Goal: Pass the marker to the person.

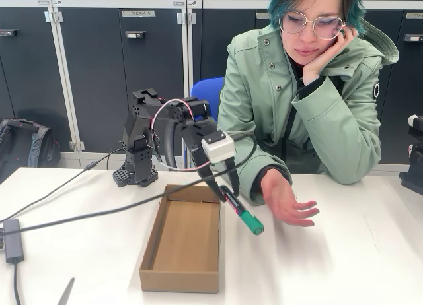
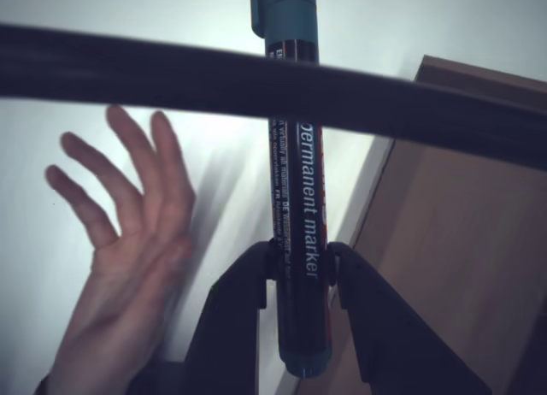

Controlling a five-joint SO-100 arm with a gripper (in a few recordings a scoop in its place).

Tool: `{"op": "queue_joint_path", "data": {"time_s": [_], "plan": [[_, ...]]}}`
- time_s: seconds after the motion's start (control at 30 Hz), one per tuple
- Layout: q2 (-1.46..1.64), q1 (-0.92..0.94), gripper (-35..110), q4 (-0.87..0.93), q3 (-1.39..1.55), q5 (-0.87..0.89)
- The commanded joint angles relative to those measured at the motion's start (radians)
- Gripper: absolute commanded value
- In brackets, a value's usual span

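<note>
Crossing the wrist view from edge to edge, a thick black cable blurs out a band of the marker and hides part of its lettering; the marker's green cap runs off the top of that picture. In the fixed view the gripper is mostly covered by the white camera block on the wrist, so its fingers are hard to make out there. The wrist view shows them closed narrowly on the dark barrel, low on its length, holding the marker clear of the desk. The marker slants down with its green cap pointing past the person's open hand, which hovers palm-up just beside the cap, apart from it. The person sits behind the desk, head propped on the other hand. An open cardboard box lies under and beside the arm, and a cable crosses the desk past the box's far corner.
</note>
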Motion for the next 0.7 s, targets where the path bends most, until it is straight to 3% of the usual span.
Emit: {"op": "queue_joint_path", "data": {"time_s": [0.0, 0.2, 0.37, 0.67], "plan": [[0.219, -0.048, -5, 0.044, -0.029, 0.000], [0.446, -0.063, -5, 0.094, 0.025, -0.048], [0.655, -0.083, -5, -0.075, 0.216, -0.084], [0.661, -0.133, -5, -0.127, 0.281, -0.265]]}}
